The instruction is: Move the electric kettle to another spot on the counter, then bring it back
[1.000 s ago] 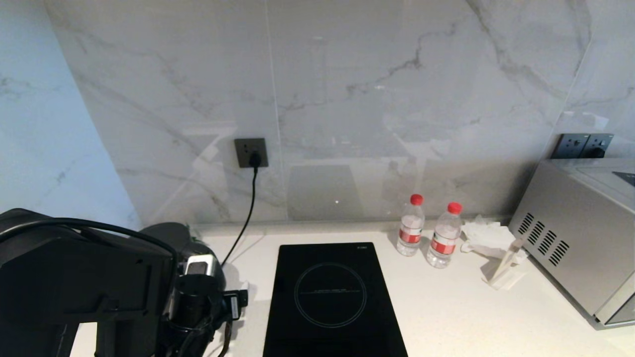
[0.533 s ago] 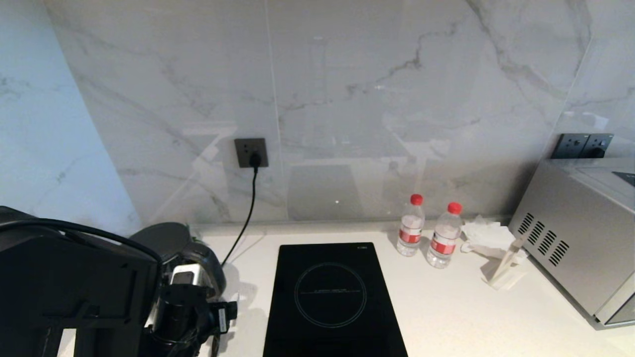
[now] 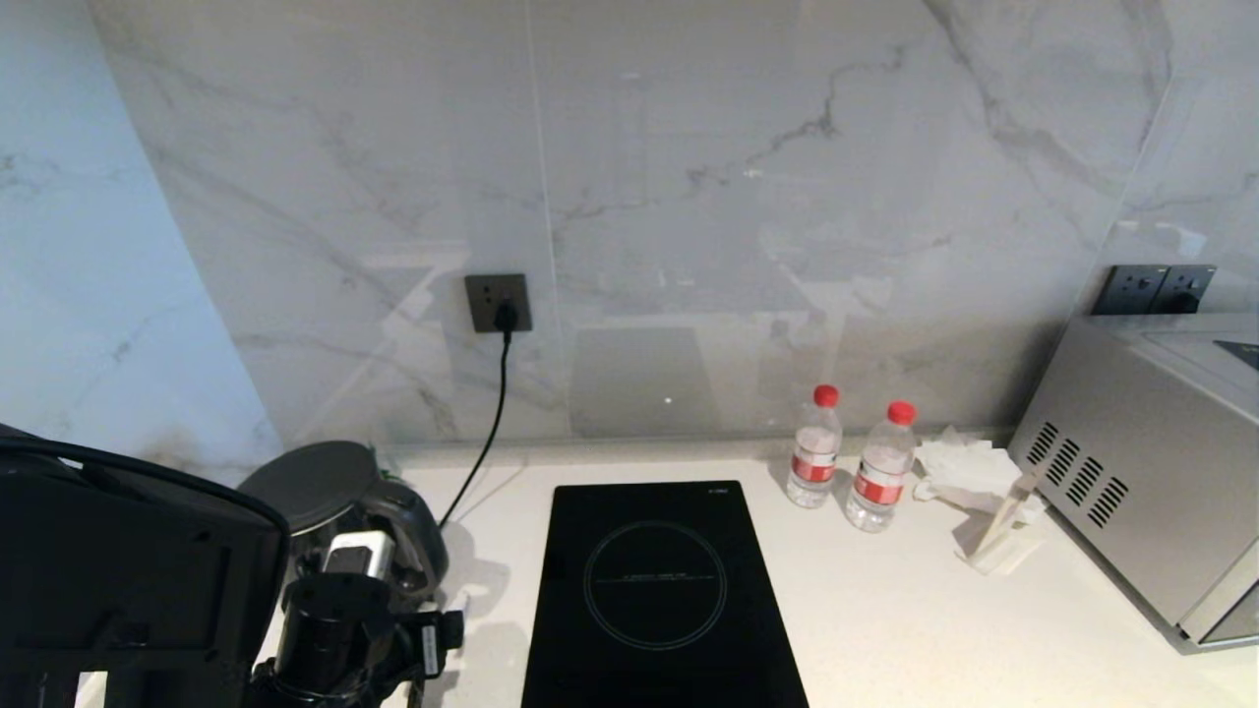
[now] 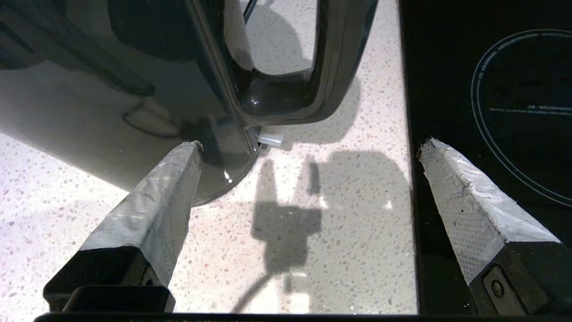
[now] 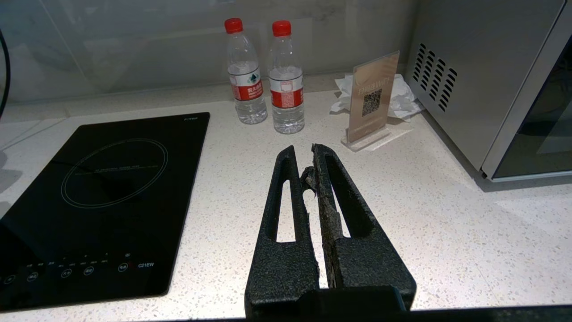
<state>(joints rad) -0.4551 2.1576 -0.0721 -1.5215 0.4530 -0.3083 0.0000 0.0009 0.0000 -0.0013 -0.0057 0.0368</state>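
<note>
The left claw (image 4: 308, 147) hangs low over the counter (image 4: 339, 250) with its fingers (image 4: 152, 210) spread wide and nothing between them. One taped finger lies in front of the kettle (image 4: 116, 103) body, its tip close to the glossy wall (whether it touches cannot be told), and the other finger is over the edge of the hob (image 4: 491, 80). The kettle's loop handle (image 4: 330, 67) stands just beyond the gap between the fingertips, not gripped, and its shadow falls on the speckled stone under the claw.

From the head view the kettle (image 3: 344, 501) stands at the near left of the counter (image 3: 885, 610), beside the hob (image 3: 654, 590) and in front of the left wall, with the left arm (image 3: 334, 639) low before it. A black cord (image 3: 492, 433) runs up from behind it to the socket (image 3: 498, 302).

A second ago that arm covered most of the kettle; now it has drawn back toward the robot, and the grey lid shows almost whole. The kettle itself has not shifted.

The right claw (image 5: 308, 165) is parked over the counter, pressed together and empty. Farther off stand two bottles (image 3: 851, 462), a card stand (image 3: 1003, 541) and the microwave (image 3: 1151, 462).
</note>
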